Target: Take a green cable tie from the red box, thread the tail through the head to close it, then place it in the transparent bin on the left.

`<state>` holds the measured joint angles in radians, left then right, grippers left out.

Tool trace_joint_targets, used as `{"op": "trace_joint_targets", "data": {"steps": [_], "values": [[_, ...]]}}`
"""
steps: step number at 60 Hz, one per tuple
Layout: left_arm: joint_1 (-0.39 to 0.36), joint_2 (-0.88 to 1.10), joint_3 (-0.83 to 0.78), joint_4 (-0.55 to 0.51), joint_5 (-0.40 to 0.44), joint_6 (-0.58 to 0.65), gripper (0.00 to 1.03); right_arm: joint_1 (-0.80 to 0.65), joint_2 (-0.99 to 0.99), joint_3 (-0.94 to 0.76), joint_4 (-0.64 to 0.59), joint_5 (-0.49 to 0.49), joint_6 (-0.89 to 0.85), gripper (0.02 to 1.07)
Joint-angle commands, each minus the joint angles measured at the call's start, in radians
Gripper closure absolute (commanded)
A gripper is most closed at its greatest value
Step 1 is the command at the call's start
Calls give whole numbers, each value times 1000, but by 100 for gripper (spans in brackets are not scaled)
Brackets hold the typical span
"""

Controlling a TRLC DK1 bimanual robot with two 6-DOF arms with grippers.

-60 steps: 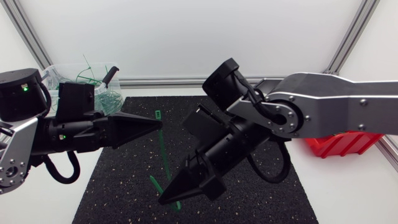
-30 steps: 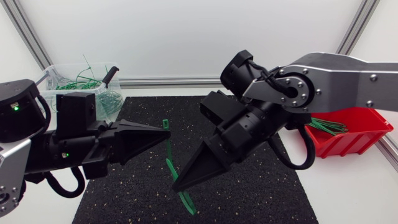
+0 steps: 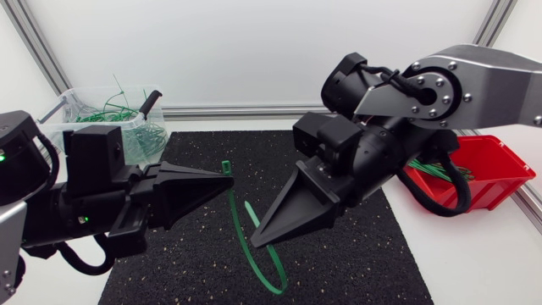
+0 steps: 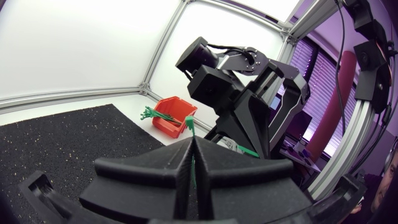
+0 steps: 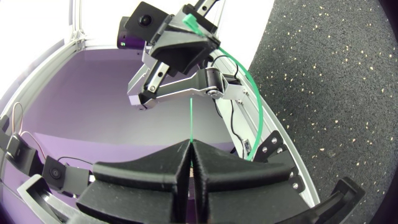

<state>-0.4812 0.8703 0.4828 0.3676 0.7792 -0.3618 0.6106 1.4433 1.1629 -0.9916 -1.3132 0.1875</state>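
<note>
Here, over the black mat (image 3: pixel 169 271), the middle step of the task is shown. The left arm (image 3: pixel 51 212) and the right arm (image 3: pixel 474 76) are brought in from opposite sides and meet above the mat's centre. The red box (image 3: pixel 500 178), in which further green ties lie, is seen behind the right arm. The transparent bin (image 3: pixel 102 89), already holding several ties, stands at the far left corner.

One green cable tie (image 3: pixel 237 227) has been taken out and is held in the air, bent into an open loop between the two grippers. The left gripper (image 3: pixel 229 180) is clamped on the strap just under the head (image 3: pixel 225 166). The right gripper (image 3: pixel 258 240) is likewise pinched tight on the strap, near the tail (image 3: pixel 250 206).

The tail is judged not yet passed through the head. Threading, closing and delivery to the bin therefore remain to be done.
</note>
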Motion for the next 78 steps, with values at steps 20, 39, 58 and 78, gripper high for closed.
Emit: {"op": "trace_joint_targets", "data": {"steps": [20,39,58,78], "values": [[-73,-54,5,5,-121,17,100,12,8,155,-53,-9,190,102],[-111,-77,33,10,-216,38,100,8,57,196,-148,-11,217,101],[-218,-85,28,19,-370,127,100,-6,74,225,-183,-34,227,101],[-266,-74,20,37,-432,165,100,-12,95,235,-191,-44,224,101]]}}
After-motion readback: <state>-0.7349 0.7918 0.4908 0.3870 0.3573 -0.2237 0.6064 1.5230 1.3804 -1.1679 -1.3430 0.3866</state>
